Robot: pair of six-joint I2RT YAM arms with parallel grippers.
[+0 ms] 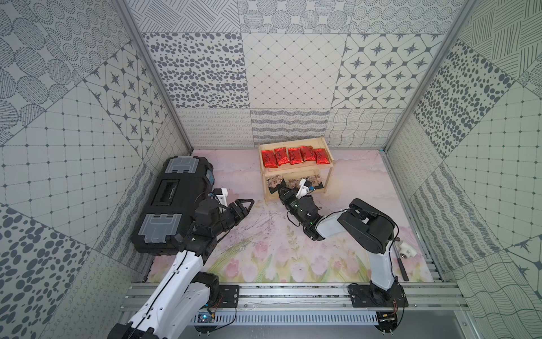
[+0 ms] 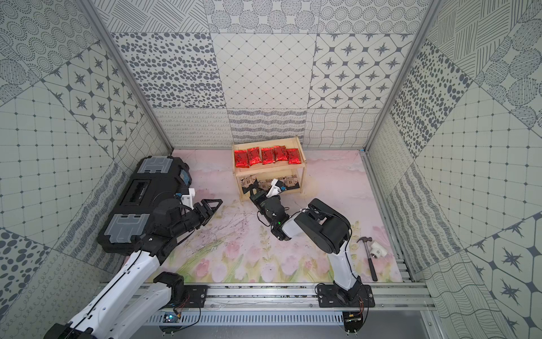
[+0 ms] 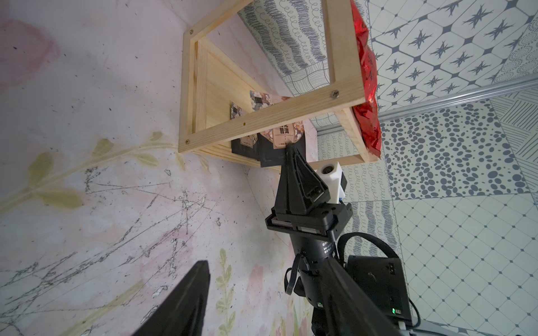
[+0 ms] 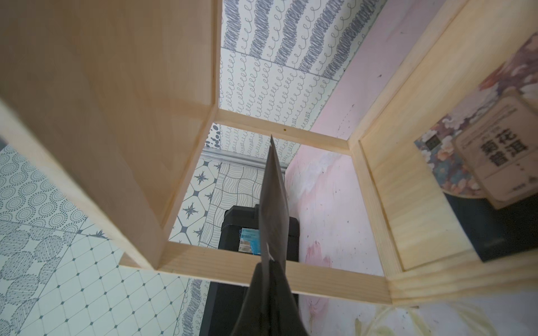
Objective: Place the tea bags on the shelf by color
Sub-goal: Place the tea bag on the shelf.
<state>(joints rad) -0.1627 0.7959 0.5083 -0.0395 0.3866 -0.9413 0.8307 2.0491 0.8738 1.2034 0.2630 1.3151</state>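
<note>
Now, for the right arm: reaching low across the desk [image 1: 264, 234] toward the shelf [image 1: 297, 168], with elbow raised, forearm sloping down and wrist at the front of the lower tier. Pinching a black tea bag [image 3: 269, 155] with the right gripper [image 3: 289, 146], with fingers [image 3: 300, 180] pressed flat together on it at that tier's front edge. For the left arm: angled out beside the black toolbox [image 1: 173, 205], hovering the left gripper [image 1: 250, 205] over bare desk, well apart from the shelf, with fingers spread and gripping nothing.

Along the top tier, in both top views: five red tea bags [image 1: 293, 155] in a row. Beneath, on the lower tier: other black tea bags [image 1: 315, 177] lying flat.

Only from the left wrist: a side-on look at the right fingers, tip against the sachet's printed face, and at both left fingers. Only from the right wrist: the black tea bag [image 4: 272, 203] edge-on, as a thin dark sheet inside the lower tier, and the label of one flat neighbour. Only in the top views: a hammer [image 2: 370, 258] beside a white block [image 2: 378, 251], near the right arm's base.
</note>
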